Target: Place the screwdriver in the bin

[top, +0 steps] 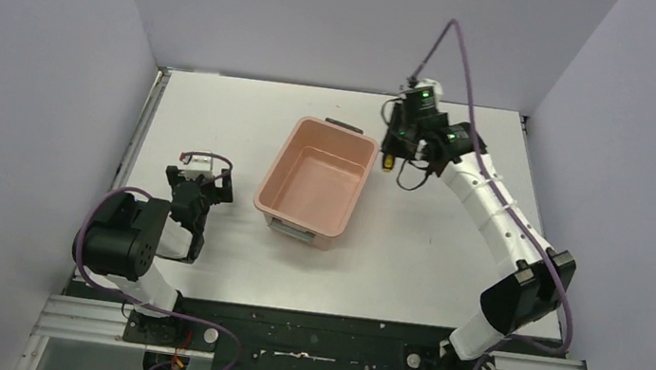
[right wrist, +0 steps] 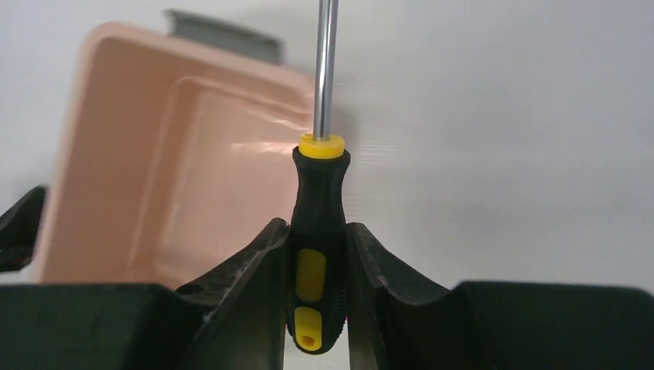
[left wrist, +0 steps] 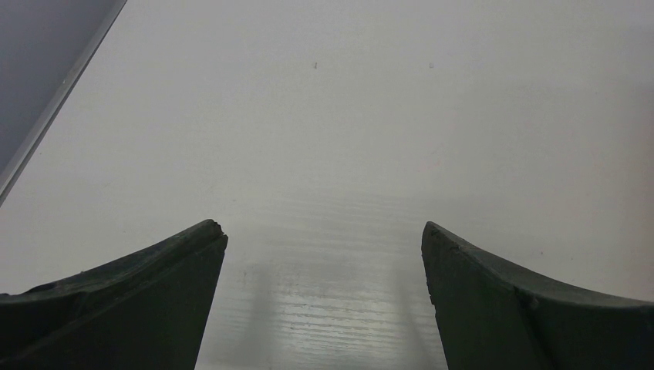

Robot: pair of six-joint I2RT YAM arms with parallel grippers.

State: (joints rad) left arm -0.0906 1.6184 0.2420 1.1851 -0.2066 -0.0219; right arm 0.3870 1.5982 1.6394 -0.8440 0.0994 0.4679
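Observation:
The screwdriver [right wrist: 317,231], with a black-and-yellow handle and a thin shiny shaft, is clamped by its handle in my right gripper [right wrist: 318,231], which is shut on it. From above, that gripper [top: 392,155] hangs just off the far right corner of the bin [top: 317,181], with the yellow of the screwdriver [top: 388,164] showing below it. The salmon-pink bin [right wrist: 154,185] fills the left of the right wrist view and holds nothing. My left gripper [left wrist: 324,231] is open over bare table, and in the overhead view it [top: 196,189] sits left of the bin.
Grey walls enclose the white table [top: 450,249] on three sides. A metal rail [top: 141,137] runs along the left edge. A dark handle [top: 343,125] caps the bin's far end, and a grey handle [top: 293,230] is on its near end.

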